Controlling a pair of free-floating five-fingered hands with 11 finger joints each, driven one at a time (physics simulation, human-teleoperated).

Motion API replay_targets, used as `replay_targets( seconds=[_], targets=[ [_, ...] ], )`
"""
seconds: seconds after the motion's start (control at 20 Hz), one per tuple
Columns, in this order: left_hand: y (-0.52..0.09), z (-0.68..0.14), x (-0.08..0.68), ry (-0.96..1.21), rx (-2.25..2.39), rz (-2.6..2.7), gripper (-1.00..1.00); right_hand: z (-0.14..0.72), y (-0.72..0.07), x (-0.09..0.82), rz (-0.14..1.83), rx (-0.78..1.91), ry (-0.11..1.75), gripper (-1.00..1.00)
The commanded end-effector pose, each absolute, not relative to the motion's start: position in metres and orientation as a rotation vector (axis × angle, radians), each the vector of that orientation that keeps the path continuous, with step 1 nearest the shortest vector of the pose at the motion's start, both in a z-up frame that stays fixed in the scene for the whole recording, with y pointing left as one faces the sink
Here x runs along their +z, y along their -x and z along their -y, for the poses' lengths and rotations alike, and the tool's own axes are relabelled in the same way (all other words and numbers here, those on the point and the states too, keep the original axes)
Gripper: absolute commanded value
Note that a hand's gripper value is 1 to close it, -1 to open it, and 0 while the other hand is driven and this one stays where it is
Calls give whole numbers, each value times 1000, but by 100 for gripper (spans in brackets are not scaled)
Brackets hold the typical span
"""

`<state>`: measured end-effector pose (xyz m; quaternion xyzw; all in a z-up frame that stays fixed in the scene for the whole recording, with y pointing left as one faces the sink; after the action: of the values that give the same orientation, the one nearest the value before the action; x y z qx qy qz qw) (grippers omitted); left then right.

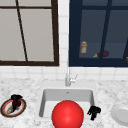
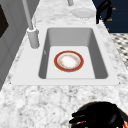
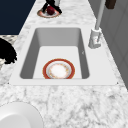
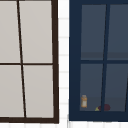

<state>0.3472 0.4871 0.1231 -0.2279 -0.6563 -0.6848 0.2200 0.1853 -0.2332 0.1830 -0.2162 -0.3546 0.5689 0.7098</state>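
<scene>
red-rimmed plate: right side up in the sink, behind a red ball at the lower centre of the front view; from the sides it shows as a red rim round a pale speckled base [image 3: 58, 70]
handling: looks like glazed ceramic, so stiff, slick and breakable; best taken by the rim edge
left hand [image 1: 15, 100]: lower left, fingers curled down onto a dark red fruit [image 3: 50, 10] on a brown-rimmed plate [image 1: 5, 111]; looks like a grip
right hand [image 1: 94, 111]: lower right at the sink's edge, just beside the red ball, fingers curled, holding nothing
white plate [image 1: 121, 114]: far lower right, smooth, round
counter [image 2: 50, 100]: grey-veined marble
tap [image 1: 68, 77]: metal, upright behind the sink
cabinet [image 4: 75, 62]: navy, glass doors, a jar [image 4: 84, 101] inside
</scene>
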Motion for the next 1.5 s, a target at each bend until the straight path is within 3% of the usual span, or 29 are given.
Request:
replay_targets(
  seconds=[0.0, 0.05, 0.6, 1.45],
  targets=[
    [-352, -499, 109, 642, -1858, 1860, -100, 233, -185, 183, 787, 1263, 480, 0],
    [-352, -502, 112, 654, -1845, 1874, 100, 233, -185, 183, 787, 1263, 480, 0],
    [-344, -490, 135, 560, -1822, 1971, 100, 233, -185, 183, 787, 1263, 480, 0],
    [-339, -400, 207, 514, -1826, 1959, 100, 233, -185, 183, 787, 1263, 480, 0]
  ],
)
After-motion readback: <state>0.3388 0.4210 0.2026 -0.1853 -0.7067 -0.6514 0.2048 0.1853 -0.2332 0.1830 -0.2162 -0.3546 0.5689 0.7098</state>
